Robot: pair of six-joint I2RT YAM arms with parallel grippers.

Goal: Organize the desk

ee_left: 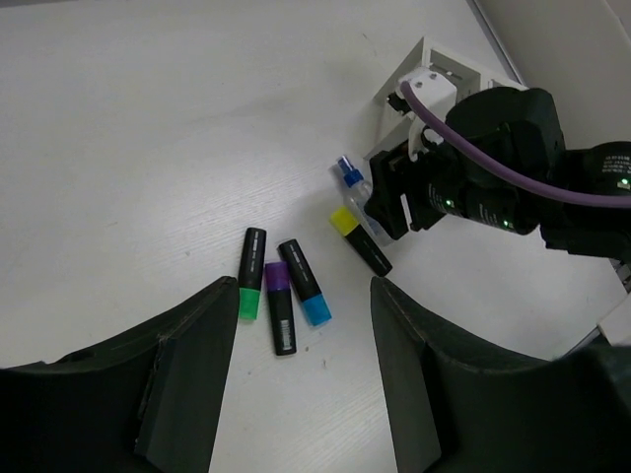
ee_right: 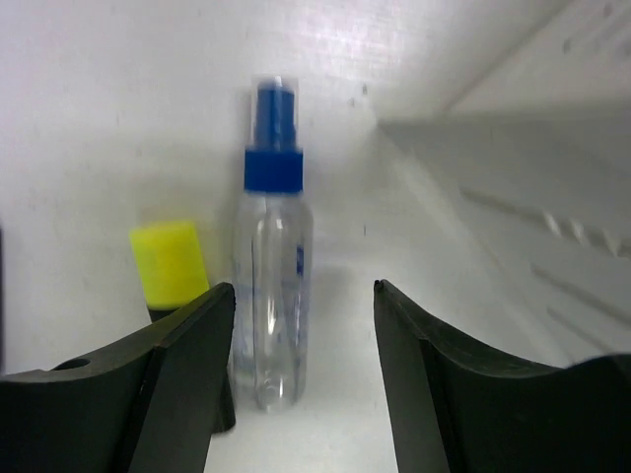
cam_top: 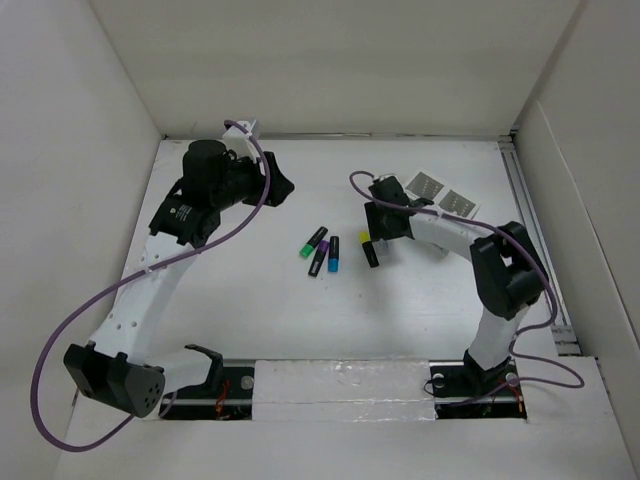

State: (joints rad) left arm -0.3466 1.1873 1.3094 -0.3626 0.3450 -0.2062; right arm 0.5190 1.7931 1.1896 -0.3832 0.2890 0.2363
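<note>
Facing a spray bottle (ee_right: 269, 286) and yellow marker (ee_right: 170, 261), right gripper (ee_right: 303, 288) gapes

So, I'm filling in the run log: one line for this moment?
left jaws open, empty | right jaws open, at spray bottle | yellow marker beside bottle
</note>
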